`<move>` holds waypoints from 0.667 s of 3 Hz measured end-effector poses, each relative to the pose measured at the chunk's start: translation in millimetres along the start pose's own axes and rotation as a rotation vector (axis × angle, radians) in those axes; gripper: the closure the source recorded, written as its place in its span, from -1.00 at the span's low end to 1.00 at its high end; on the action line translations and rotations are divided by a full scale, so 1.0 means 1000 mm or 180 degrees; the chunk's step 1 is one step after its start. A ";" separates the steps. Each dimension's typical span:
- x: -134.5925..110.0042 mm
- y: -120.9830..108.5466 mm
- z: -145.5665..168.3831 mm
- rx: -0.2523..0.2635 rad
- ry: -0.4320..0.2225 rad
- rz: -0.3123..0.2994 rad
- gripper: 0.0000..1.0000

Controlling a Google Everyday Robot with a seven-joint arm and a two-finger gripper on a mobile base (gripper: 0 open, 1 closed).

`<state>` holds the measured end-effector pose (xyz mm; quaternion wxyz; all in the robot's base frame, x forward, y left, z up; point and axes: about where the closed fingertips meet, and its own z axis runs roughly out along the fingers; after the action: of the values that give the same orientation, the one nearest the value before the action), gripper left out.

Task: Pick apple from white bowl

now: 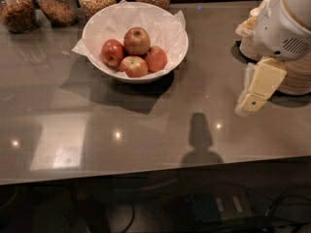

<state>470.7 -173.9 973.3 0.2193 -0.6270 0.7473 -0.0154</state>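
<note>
Camera view: pincer (pixel 253 95) hangs above the table (pixel 97 115), far right — well apart from the apple (pixel 136 40) in the white bowl (pixel 146 77) — open or closed, can't tell.

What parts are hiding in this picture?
Camera view:
Glass jars: tops cut off by the upper edge.
Stacked beige bowls: mostly behind the white robot arm.
Large brownish-red apple in the white paper-lined bowl: underside hidden by smaller red apples.
Cream gripper, right, over the grey table: far side hidden.
</note>
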 end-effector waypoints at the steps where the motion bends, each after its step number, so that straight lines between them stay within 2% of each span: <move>1: -0.037 -0.023 0.017 0.0124 -0.0299 -0.0125 -1.00; 2: -0.066 -0.048 0.030 0.0237 -0.0521 -0.0223 -1.00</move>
<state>533.4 -113.8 981.1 0.3022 -0.6433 0.7034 0.0004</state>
